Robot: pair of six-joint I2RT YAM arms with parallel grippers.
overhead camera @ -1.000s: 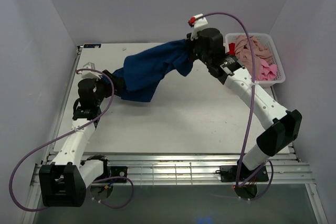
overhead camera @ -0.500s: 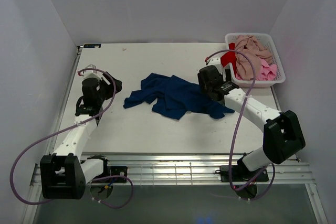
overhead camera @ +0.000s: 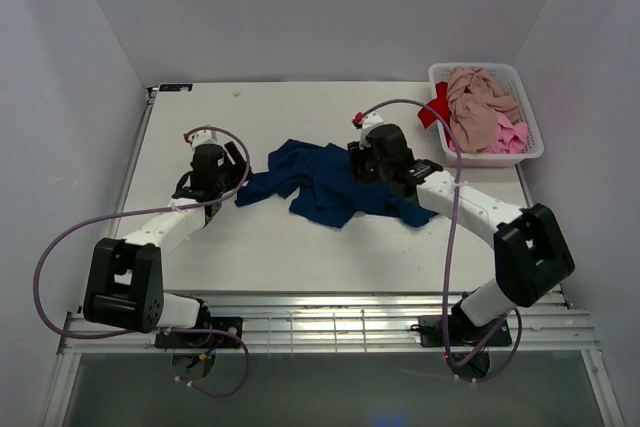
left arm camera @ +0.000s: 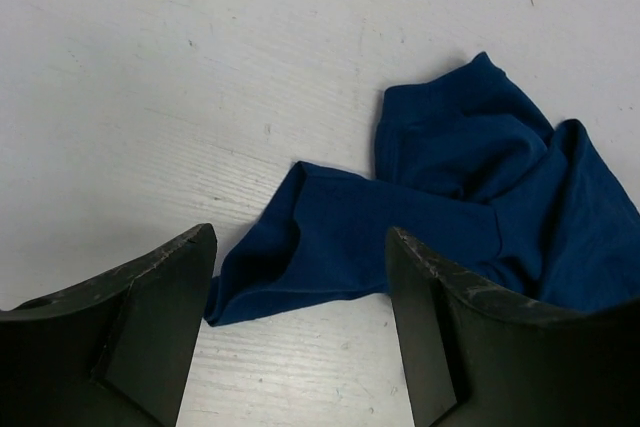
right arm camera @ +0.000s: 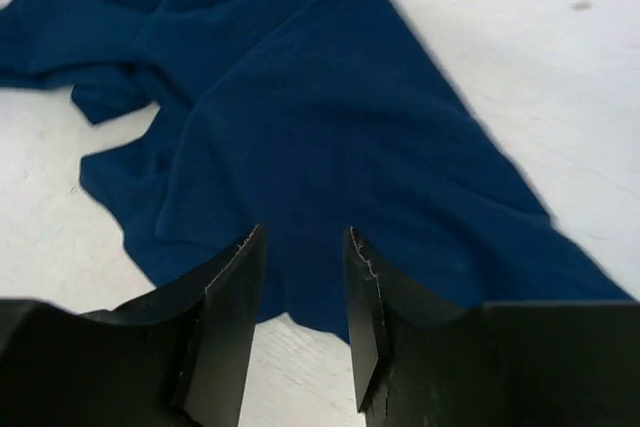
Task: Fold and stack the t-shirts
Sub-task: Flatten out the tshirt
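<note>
A navy blue t-shirt (overhead camera: 325, 187) lies crumpled in the middle of the table. My left gripper (overhead camera: 233, 163) stands open at the shirt's left end. In the left wrist view a corner of the shirt (left arm camera: 330, 257) lies on the table just ahead of that gripper (left arm camera: 300, 287), with nothing between the fingers. My right gripper (overhead camera: 362, 167) hovers low over the shirt's right half. In the right wrist view its jaws (right arm camera: 300, 267) stand apart with a narrow gap, and the navy cloth (right arm camera: 330, 127) lies flat under them. More t-shirts, pink-beige (overhead camera: 478, 97), bright pink (overhead camera: 508, 134) and red (overhead camera: 437, 107), fill the basket.
A white slotted basket (overhead camera: 532, 154) sits at the back right corner of the table. White walls close in the table on the left, back and right. A metal rail (overhead camera: 330, 322) runs along the near edge by the arm bases.
A second ago the navy shirt hung stretched in the air between both grippers. Both let go and it dropped crumpled on the table. Both grippers have since moved in close to it.
</note>
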